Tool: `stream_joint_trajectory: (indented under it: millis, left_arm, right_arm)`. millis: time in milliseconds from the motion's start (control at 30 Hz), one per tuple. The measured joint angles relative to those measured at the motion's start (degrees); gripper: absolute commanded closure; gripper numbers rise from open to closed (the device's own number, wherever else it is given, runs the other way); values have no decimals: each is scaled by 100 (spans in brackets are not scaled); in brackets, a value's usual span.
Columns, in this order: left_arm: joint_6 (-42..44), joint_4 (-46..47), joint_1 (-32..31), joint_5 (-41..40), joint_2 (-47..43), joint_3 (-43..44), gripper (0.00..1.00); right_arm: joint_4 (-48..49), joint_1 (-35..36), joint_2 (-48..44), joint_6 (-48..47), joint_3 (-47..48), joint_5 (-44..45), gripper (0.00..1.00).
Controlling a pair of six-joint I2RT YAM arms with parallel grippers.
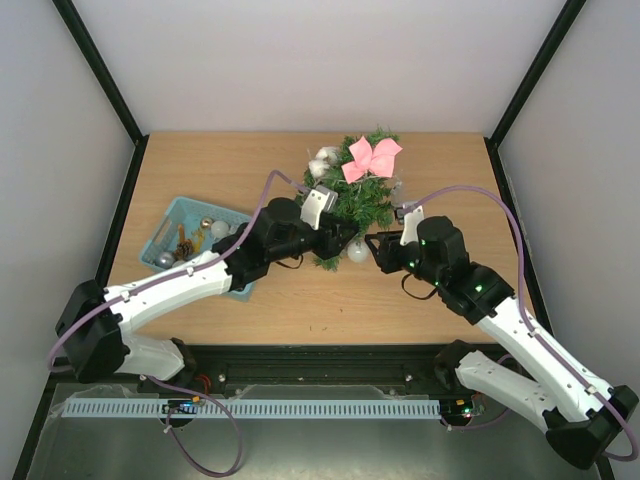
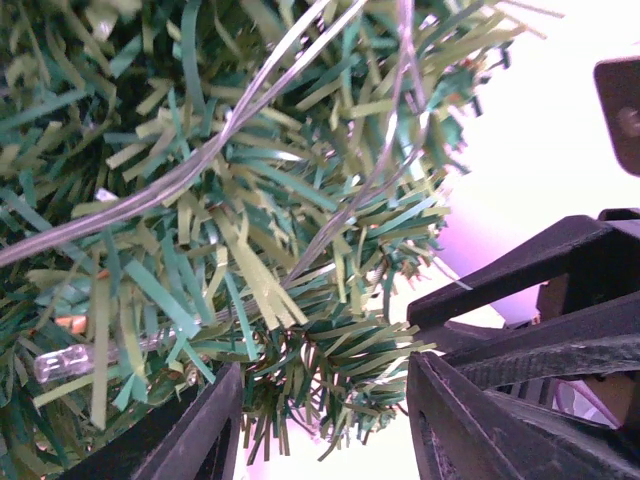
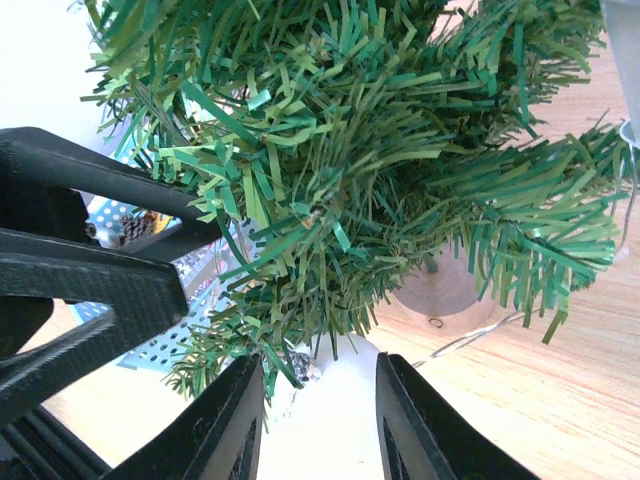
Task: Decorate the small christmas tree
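The small christmas tree [image 1: 358, 196] stands at the back middle of the table with a pink bow [image 1: 372, 158] on top and white balls in its branches. My left gripper [image 1: 344, 238] is open at the tree's near left side; in the left wrist view [image 2: 325, 375] a low branch [image 2: 330, 330] lies between its jaws. My right gripper [image 1: 374, 249] is shut on a white ball ornament [image 1: 357, 251] at the tree's near lower edge. In the right wrist view [image 3: 318, 365] the ball [image 3: 325, 430] sits between the fingers under the branches.
The teal basket [image 1: 172, 214] with several ornaments sits left of the tree, under my left arm. A clear light wire [image 2: 200, 160] runs through the branches. The tree's round base [image 3: 440, 290] stands on the wooden table. The two grippers are very close together.
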Motion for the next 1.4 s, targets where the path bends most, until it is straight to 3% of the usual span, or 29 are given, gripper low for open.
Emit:
stream_joint_trajectory:
  millis: [467, 567, 733, 933, 1000, 1400]
  left_arm:
    - [-4, -291, -149, 0, -529, 0, 46]
    - [-2, -415, -170, -15, -763, 0, 44]
    - [2, -726, -186, -133, -1220, -2, 39]
    - [-13, -1154, -186, -404, -1777, -199, 25]
    - [-33, -1338, -184, -511, -1982, -313, 2]
    - [-1064, -2662, -184, -1510, -3217, -1003, 0]
  right_arm:
    - [-422, 0, -129, 79, 243, -22, 48]
    - [-570, 0, -186, 122, 424, -63, 36]
    - [-824, 0, -319, 184, 612, -140, 2]
    - [-1132, 0, -507, 188, 616, -184, 1]
    - [-1241, 0, -549, 190, 616, -184, 1]
    - [-1738, 0, -1051, 389, 627, -280, 1]
